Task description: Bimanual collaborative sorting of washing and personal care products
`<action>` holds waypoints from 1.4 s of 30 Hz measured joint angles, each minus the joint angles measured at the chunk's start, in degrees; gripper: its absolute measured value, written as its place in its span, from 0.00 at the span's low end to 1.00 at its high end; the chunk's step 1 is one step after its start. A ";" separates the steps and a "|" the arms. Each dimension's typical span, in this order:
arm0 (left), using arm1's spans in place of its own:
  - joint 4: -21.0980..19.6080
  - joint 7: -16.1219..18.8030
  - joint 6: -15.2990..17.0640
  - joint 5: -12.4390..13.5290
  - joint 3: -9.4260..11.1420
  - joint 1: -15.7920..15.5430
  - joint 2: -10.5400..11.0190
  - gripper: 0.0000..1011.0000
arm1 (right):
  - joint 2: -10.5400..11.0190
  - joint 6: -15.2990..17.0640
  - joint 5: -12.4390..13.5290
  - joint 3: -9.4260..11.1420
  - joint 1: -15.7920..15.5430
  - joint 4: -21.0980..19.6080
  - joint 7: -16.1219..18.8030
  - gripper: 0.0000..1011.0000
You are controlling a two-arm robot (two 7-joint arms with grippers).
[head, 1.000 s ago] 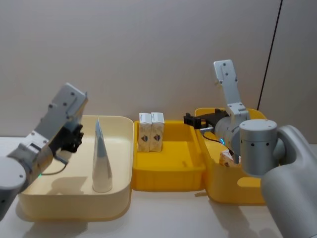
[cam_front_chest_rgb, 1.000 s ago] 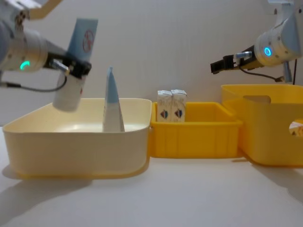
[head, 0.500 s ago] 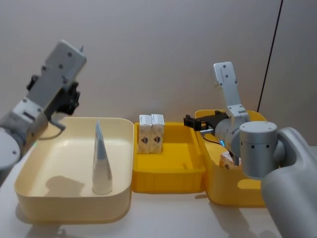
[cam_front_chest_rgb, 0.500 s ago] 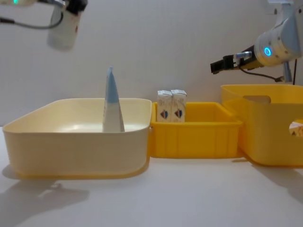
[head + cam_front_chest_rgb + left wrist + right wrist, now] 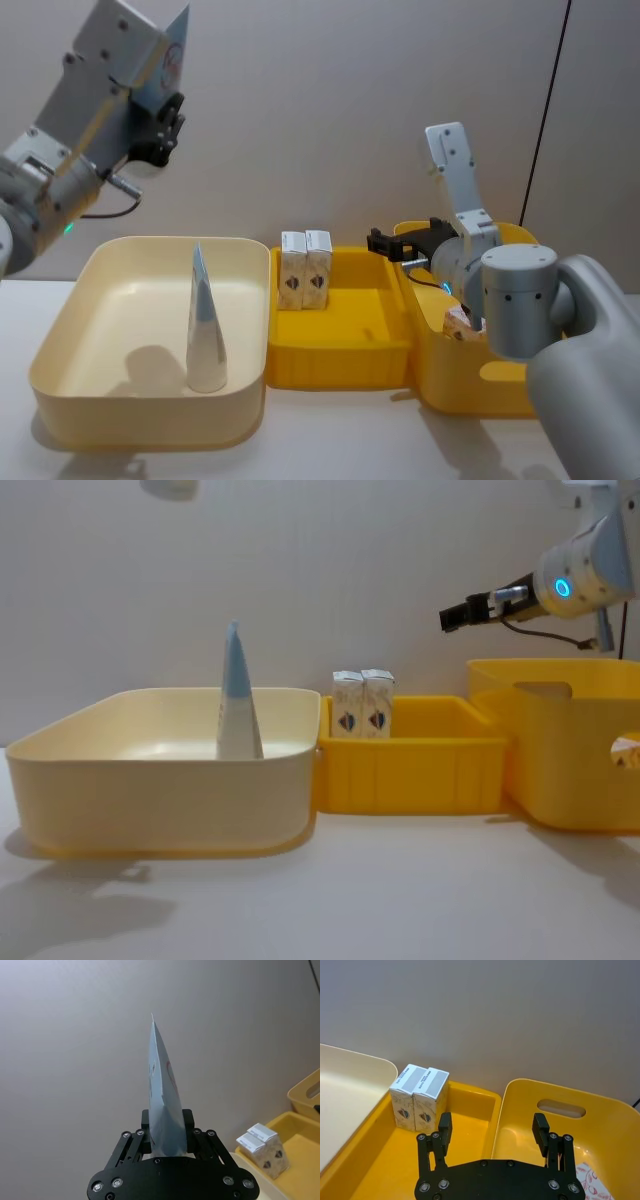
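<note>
Left gripper [image 5: 167, 1130], clamped on a blue tube [image 5: 162, 1085] high at ten o'clock, has lifted it clear of the cream bin [image 5: 160, 780], while the right gripper [image 5: 492, 1122] hangs open at three o'clock.

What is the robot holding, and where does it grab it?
The left gripper clamps a light-blue plastic squeeze tube by its wide lower body; the right gripper is open, empty.

The cream bin [image 5: 150, 415] is smooth plastic with a soft sheen, the 2 yellow bins [image 5: 340, 365] duller plastic, the 2 cartons [image 5: 305, 268] matt printed card, and the held tube [image 5: 162, 1105] satiny plastic film (the right gripper [image 5: 492, 1122] is matt black with bright metal screws).
</note>
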 joint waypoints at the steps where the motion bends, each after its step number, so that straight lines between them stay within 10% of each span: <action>1: 0.48 -0.71 -0.72 -0.69 -0.29 -0.36 -0.24 0.34 | 0.23 -0.66 -0.34 -0.50 0.02 0.01 0.34 0.99; 29: 14.30 -9.16 -8.60 -11.97 -3.06 -2.05 -5.07 0.35 | 2.86 -22.18 -6.97 -8.04 -0.04 -0.59 6.59 0.99; 42: 16.09 -8.94 -10.13 -13.50 -3.35 -1.79 -5.94 0.34 | 4.94 -21.56 -7.04 -8.87 0.24 -1.42 12.91 0.99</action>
